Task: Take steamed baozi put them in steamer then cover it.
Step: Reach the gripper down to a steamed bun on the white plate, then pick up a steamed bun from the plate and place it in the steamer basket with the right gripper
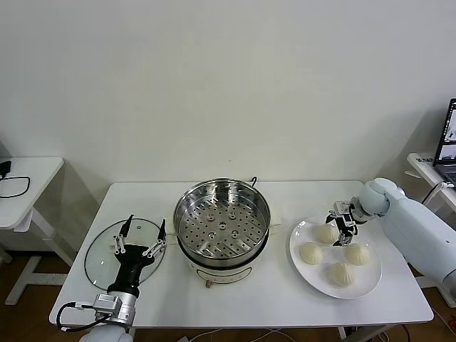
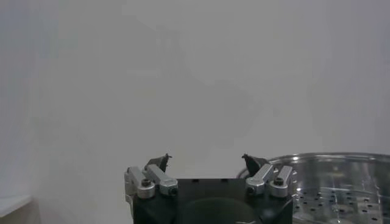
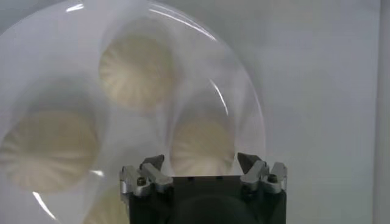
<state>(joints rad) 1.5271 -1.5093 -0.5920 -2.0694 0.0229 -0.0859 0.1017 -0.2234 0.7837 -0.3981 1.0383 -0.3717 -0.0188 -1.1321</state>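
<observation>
The head view looks forward and down from well above the table (image 1: 271,299), taking in the steamer (image 1: 222,226), the cover (image 1: 107,249), the plate (image 1: 360,285) and both arms. The left wrist view sits just behind the left gripper (image 2: 206,162), facing a blank wall, with the steamer's rim (image 2: 341,159) at one edge. The right wrist view hangs close over the plate (image 3: 244,91), looking past the right gripper (image 3: 201,161) at the baozi (image 3: 137,67). Both wrist views share their objects with the head view.

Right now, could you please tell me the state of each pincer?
Left pincer: open, holding nothing, above the cover.
Right pincer: open around a baozi on the plate, not yet gripping it.
</observation>
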